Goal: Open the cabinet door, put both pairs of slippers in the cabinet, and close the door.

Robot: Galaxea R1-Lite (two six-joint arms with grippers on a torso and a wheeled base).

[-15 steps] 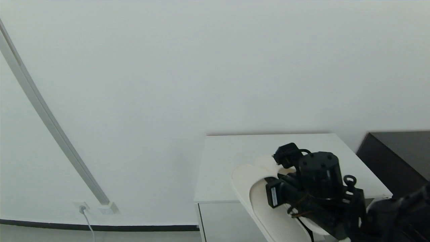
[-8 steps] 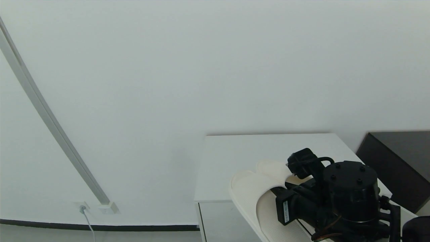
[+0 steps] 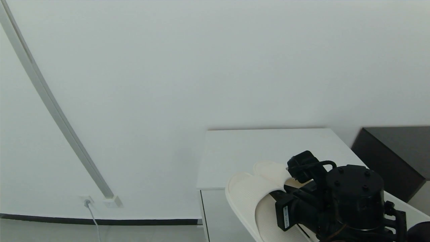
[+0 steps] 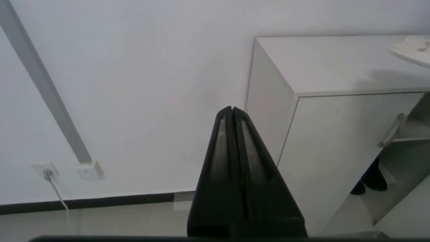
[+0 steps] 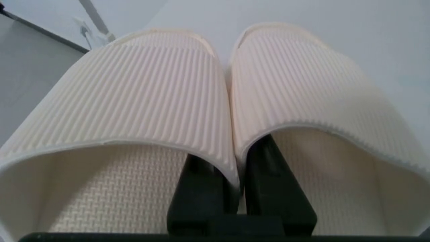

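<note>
Holding: your right gripper (image 5: pixel 232 181) is clamped on the adjoining inner sides of the pair of cream slippers (image 5: pixel 154 94), one finger under each strap.
Slippers' place: the head view shows you them raised over the front edge of the white cabinet (image 3: pixel 255 148), toes toward the wall.
Left gripper: your left gripper (image 4: pixel 232 114) has its fingers pressed together with nothing between them, pointing at the wall beside the cabinet.
Cabinet front: the left wrist view adds the door handle (image 4: pixel 392 131) and, past it, open shelf space with dark shoes (image 4: pixel 371 183).
Neighbour: a dark unit (image 3: pixel 393 151) stands on the cabinet's right.
</note>
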